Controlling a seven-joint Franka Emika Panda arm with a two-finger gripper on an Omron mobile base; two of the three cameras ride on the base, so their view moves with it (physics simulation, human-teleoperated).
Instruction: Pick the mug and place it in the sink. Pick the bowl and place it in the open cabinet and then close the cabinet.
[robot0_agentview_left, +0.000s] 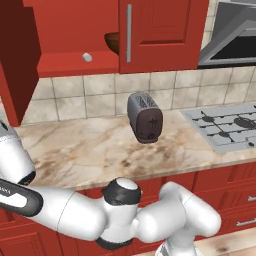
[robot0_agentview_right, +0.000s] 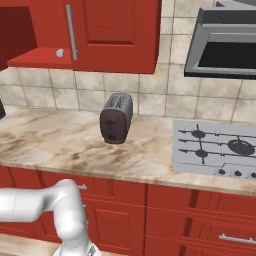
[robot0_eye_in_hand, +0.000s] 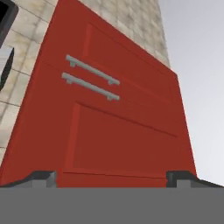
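step: close cabinet | bowl (robot0_agentview_left: 112, 42) sits on the shelf inside the cabinet (robot0_agentview_left: 160, 35), left door swung out so it fit | my gripper (robot0_eye_in_hand: 112, 177) open, empty, facing shut double doors

Both base views look forward and down from behind, sharing toaster (robot0_agentview_left: 145, 118), desk (robot0_agentview_left: 90, 150) and cabinet (robot0_agentview_left: 150, 35). Hand view sits close, rolled sideways, facing the cabinet doors.

Even, bright rendered light throughout; the toaster (robot0_agentview_left: 145, 118) casts no visible shadow on the desk (robot0_agentview_left: 90, 150). Edges sharp, no glare, blur or distortion.
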